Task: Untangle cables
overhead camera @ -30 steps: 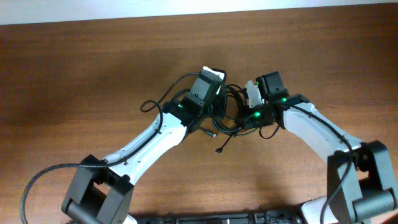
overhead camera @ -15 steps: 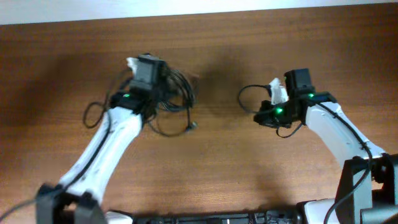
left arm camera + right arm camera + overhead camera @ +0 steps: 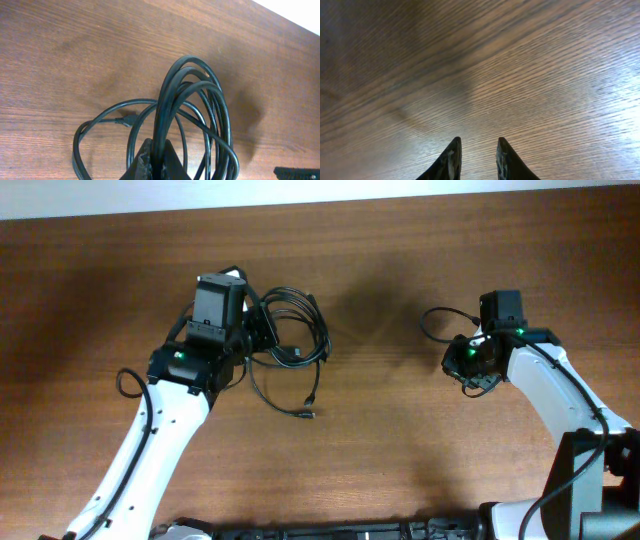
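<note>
The cables are black cords coiled into a loose bundle left of centre, with one plug end trailing toward me. My left gripper is shut on the bundle; in the left wrist view its fingers pinch a thick strand and loops fan out over the wood. The thin black loop by my right gripper is the arm's own wire. The right gripper is open above bare wood, nothing between its fingers.
The brown wooden table stretches between the two arms. A pale strip runs along the table's far edge. Black wires fixed to the arms curl beside the left forearm and under the right wrist.
The two grippers, close together a second ago, have drawn apart. The left carried the bundle to the left. The right went right and has opened.
</note>
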You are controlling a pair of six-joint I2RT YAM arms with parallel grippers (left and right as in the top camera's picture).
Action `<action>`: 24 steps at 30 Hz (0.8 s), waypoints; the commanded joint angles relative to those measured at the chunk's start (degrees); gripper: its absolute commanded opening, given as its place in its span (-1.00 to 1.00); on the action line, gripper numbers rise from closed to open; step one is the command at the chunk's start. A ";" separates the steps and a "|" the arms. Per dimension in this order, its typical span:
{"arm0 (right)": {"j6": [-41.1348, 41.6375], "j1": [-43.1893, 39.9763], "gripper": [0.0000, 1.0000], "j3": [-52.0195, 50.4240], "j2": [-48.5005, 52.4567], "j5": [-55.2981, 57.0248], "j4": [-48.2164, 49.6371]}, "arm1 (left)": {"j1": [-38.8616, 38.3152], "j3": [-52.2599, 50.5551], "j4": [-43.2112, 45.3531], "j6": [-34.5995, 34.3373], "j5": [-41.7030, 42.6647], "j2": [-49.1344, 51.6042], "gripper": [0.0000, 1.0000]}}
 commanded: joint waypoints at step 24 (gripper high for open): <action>-23.06 7.98 0.29 0.04 -0.76 -53.00 14.88 | -12.37 0.37 8.48 13.33 -12.90 -0.24 -1.00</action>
